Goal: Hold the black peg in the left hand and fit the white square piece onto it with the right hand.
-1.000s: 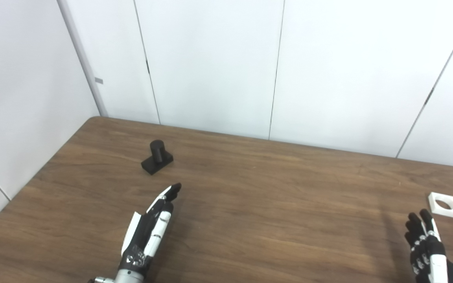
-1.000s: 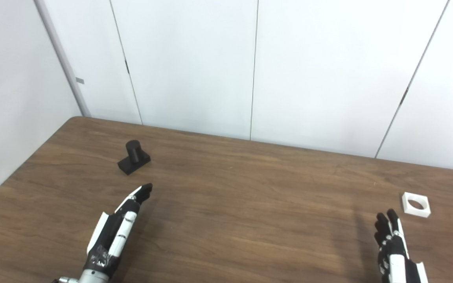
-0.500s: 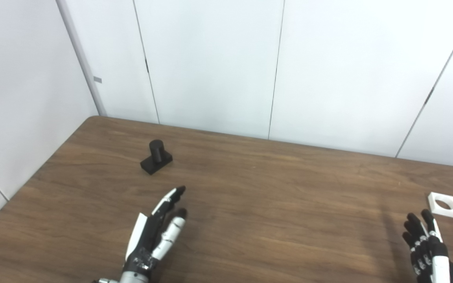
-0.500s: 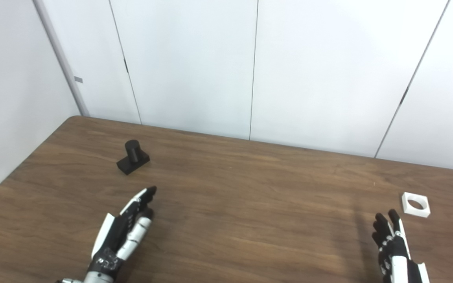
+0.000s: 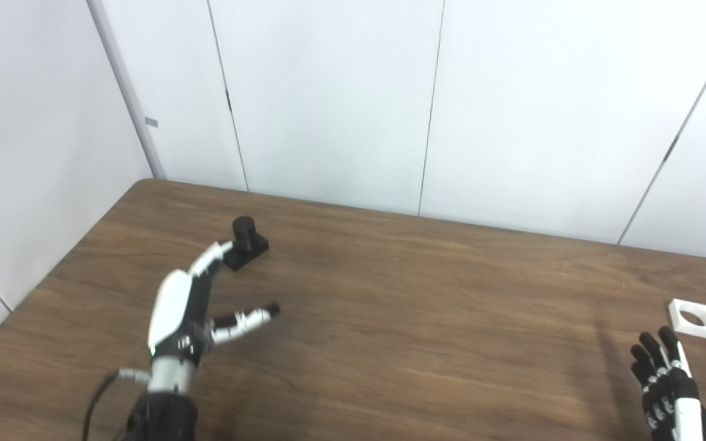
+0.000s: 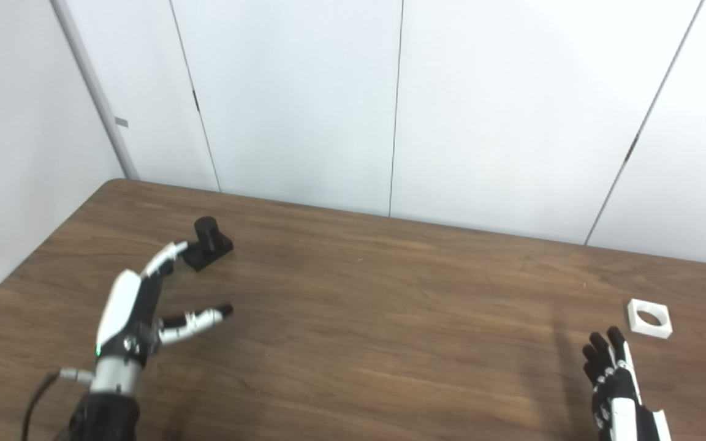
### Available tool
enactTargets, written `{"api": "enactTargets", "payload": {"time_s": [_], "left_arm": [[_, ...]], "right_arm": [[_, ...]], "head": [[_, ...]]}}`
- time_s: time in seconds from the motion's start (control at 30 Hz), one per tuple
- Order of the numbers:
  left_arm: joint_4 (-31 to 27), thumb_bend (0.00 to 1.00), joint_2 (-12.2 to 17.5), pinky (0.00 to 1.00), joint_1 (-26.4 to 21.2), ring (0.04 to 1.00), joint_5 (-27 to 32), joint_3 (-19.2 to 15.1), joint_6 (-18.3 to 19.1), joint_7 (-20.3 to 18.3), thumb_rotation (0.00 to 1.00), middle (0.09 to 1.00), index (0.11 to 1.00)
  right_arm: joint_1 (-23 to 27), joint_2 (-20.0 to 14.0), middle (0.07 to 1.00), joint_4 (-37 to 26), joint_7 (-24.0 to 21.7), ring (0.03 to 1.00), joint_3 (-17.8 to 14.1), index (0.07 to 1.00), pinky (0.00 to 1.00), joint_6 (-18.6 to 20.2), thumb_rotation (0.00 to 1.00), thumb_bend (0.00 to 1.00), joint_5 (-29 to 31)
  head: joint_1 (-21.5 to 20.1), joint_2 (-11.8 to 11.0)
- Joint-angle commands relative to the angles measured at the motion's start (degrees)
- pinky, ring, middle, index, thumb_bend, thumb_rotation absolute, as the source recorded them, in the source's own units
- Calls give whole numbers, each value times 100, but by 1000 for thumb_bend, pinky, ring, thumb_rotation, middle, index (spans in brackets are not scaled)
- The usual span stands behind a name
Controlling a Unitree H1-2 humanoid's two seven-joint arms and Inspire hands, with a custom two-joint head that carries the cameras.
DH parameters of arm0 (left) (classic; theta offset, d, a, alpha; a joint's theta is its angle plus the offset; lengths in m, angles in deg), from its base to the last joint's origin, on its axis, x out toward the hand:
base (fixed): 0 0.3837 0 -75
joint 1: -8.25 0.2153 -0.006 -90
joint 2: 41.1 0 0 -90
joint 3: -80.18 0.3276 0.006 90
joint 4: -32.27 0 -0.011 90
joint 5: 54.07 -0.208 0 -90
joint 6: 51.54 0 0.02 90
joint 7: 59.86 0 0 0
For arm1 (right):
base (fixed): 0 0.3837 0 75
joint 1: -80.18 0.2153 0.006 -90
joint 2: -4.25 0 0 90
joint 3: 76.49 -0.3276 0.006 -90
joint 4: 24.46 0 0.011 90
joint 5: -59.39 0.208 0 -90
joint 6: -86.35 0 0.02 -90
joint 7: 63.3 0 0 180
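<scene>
Fingers [image 5: 209, 262] of the left hand [image 5: 184, 303] stretch forward over the wooden table [image 5: 390, 294], spread wide with the thumb jutting out to the right; we see it released, holding nothing; its longest fingertips reach the near edge of the black peg [image 5: 244, 242], though we cannot tell whether they touch it; the peg stands upright on its flat base at the far left of the table; the forearm rises from the bottom edge, back of the hand facing up. Far to the right, we find the right hand [image 5: 665, 383] low at the bottom corner, fingers straight and apart, empty; the white square piece [image 5: 690, 318] lies flat just beyond its fingertips, apart from them.
</scene>
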Motion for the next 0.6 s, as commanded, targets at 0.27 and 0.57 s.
{"api": "enactTargets", "payload": {"time_s": [0.27, 0.57], "left_arm": [[382, 818, 516, 973, -392, 970, -260, -32, 157, 102, 296, 933, 791], [893, 814, 862, 1000, -750, 991, -914, 58, 768, 198, 411, 943, 803]], "right_arm": [[-410, 10, 961, 331, 32, 971, -57, 1000, 994, 60, 1000, 447, 23], [-433, 13, 961, 309, 30, 974, -65, 1000, 991, 38, 1000, 438, 7]], "head": [[-14, 54], [-11, 72]]}}
